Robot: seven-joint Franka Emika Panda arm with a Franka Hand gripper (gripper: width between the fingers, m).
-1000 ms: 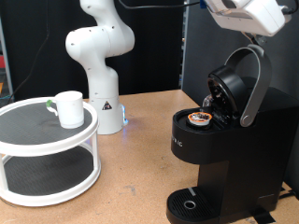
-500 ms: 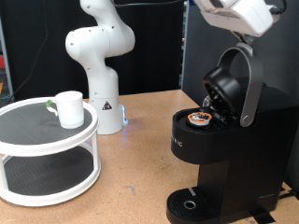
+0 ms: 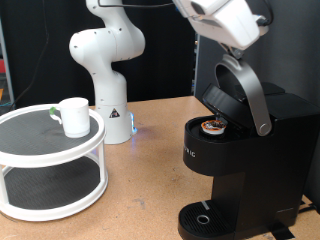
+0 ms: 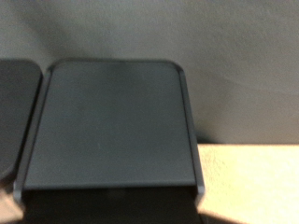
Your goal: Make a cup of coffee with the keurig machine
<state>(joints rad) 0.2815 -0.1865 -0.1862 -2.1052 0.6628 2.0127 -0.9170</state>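
The keurig machine stands at the exterior view's right, black, with its silver-trimmed lid tilted partway down over the open chamber. A small pod with a brownish top sits in the chamber. My gripper is at the top of the exterior view, and the white hand rests on the top of the lid's handle; its fingers show in part. The white cup stands on the top tier of a round white stand at the left, far from the gripper. The wrist view shows a dark, rounded top surface of the machine.
The white robot arm base stands behind the stand. The wooden table lies between the stand and the machine. The round drip base sits at the machine's foot. A dark panel rises behind the machine.
The hand has moved down and to the exterior view's left, and the lid has swung down from wide open to partway over the pod chamber. The cup has not moved.
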